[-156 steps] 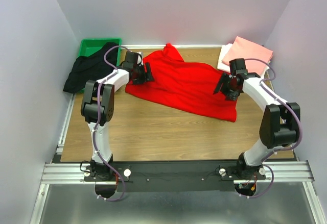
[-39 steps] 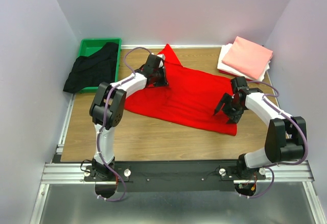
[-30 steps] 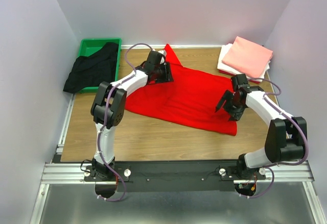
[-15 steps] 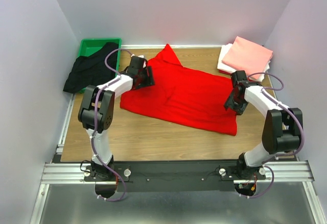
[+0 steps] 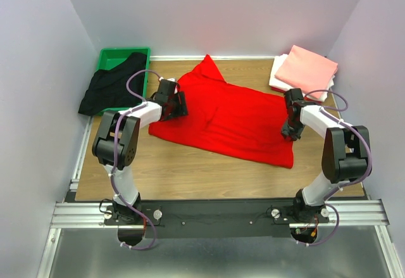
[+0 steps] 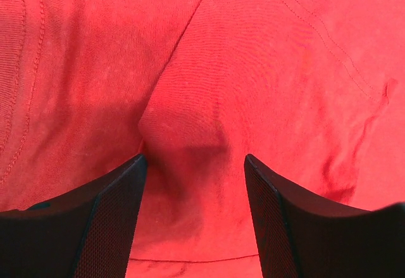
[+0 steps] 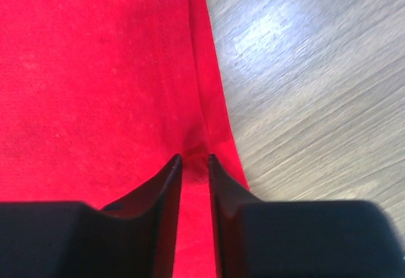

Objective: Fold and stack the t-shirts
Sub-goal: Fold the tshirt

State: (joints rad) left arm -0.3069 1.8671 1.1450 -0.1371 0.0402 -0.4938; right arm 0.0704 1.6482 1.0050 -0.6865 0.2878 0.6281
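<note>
My left claw [image 6: 193, 161] stands wide apart at the upper left of the overhead view. Both fingertips are down on the bright red cloth t-shirt [image 5: 234, 116] with a soft hump of fabric between them, nothing gripped. My right claw [image 7: 194, 159], at centre right, is nearly closed over a thin ridge at the shirt's right hem, beside the bare wooden tabletop [image 7: 304, 69]. It looks pinched, though the tips hide the contact. The shirt lies spread flat mid-table.

spread shirt [image 5: 234, 116]: table [image 5: 190, 161] centre | draped shirt [image 5: 107, 91]: over tray [image 5: 111, 55], far-left | folded shirts [image 5: 307, 69]: far-right
</note>
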